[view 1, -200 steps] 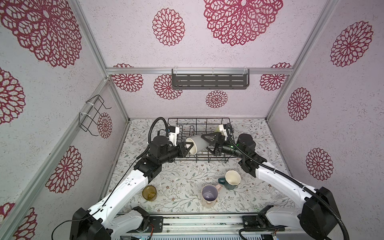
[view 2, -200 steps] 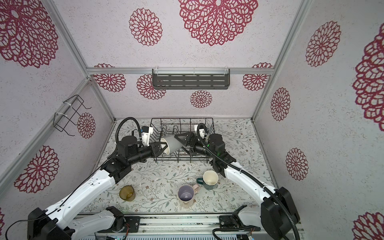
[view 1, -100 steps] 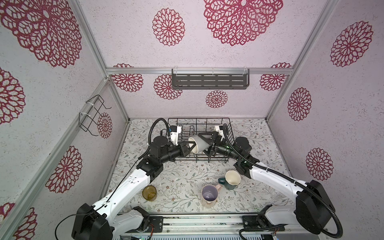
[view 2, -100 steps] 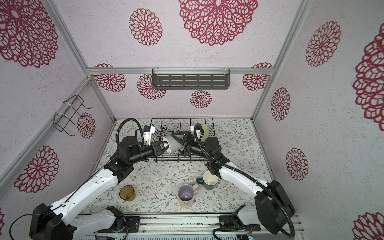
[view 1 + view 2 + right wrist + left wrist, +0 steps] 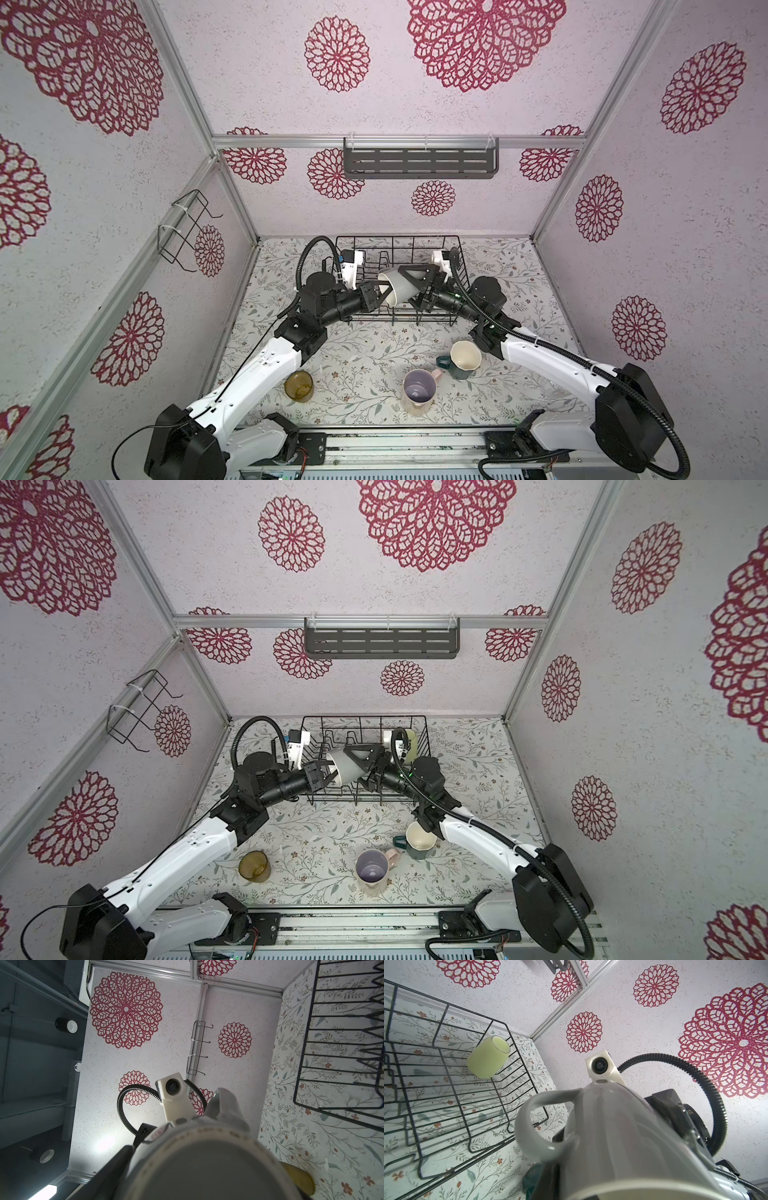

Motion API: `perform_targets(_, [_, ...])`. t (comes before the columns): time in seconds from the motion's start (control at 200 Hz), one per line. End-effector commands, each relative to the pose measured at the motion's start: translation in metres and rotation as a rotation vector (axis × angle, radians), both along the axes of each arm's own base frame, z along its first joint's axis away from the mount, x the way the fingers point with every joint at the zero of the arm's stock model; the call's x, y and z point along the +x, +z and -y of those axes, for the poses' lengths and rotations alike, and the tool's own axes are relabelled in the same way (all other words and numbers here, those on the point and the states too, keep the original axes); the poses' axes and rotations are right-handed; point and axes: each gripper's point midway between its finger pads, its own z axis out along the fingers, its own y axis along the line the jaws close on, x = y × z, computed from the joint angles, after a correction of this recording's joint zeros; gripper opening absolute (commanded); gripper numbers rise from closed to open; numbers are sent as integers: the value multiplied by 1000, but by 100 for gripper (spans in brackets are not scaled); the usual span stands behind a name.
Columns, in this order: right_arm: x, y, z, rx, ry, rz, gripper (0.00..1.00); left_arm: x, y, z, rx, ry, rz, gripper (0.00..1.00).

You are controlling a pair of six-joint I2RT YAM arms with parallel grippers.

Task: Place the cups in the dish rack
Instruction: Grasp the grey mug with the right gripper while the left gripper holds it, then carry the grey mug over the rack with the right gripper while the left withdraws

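Both top views: grey cup (image 5: 399, 282) (image 5: 349, 764), handled, cream inside, is held tilted in the air over the near half of the rack (image 5: 407, 248) (image 5: 365, 725), mouth toward the left arm. Left gripper (image 5: 377, 291) (image 5: 326, 773) is at the cup's rim, jaws nearly together, one finger inside the mouth and one outside; whether they clamp the rim cannot be told. Right gripper (image 5: 413, 286) (image 5: 363, 766) has its jaws spread wide, one finger over the cup wall and one under it, grasping the body near the base. Amber glass (image 5: 298, 386), pink mug (image 5: 419, 392) and teal mug (image 5: 463, 359) stand upright on the table (image 5: 365, 349) in front of the rack, the two mugs just beside each other and the glass well apart to the left. In a top view the lime cup (image 5: 410, 746) sits in the rack's far right corner. Left wrist view: the grey cup (image 5: 612, 1136) fills the foreground, handle and cream rim showing, left jaws mostly out of frame; the lime cup (image 5: 488, 1055) stands upside down inside the rack (image 5: 446, 1095). Right wrist view: the grey cup's base (image 5: 207, 1167) fills the lower frame, with one black finger (image 5: 108, 1167) lying along its side; part of the rack (image 5: 342, 1064) shows beyond.
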Motion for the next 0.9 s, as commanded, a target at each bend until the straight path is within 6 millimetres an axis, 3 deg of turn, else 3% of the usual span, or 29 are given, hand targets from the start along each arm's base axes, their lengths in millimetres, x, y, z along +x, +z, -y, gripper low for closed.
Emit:
perform_targets(0.0, [-10,37,6,90,-6,155,72,2,1,0,-13,7,-16,22])
perform_targets(0.15, [0,22,5,35,-46,152,70,4,-7,-3,1,30,-36,30])
perform_targets(0.245, [9,17,10,29,-88,163,69,4,-13,-7,23,48,-59,48])
perform_targets(0.375, [26,3,18,-28,-139,168,67,4,-20,-15,57,89,-76,60])
perform_targets(0.581, [60,-21,39,-169,-240,201,67,1,-32,-29,123,141,-98,66])
perform_targets(0.896, [112,-59,75,-624,-447,400,67,-5,-47,-53,205,227,-144,67])
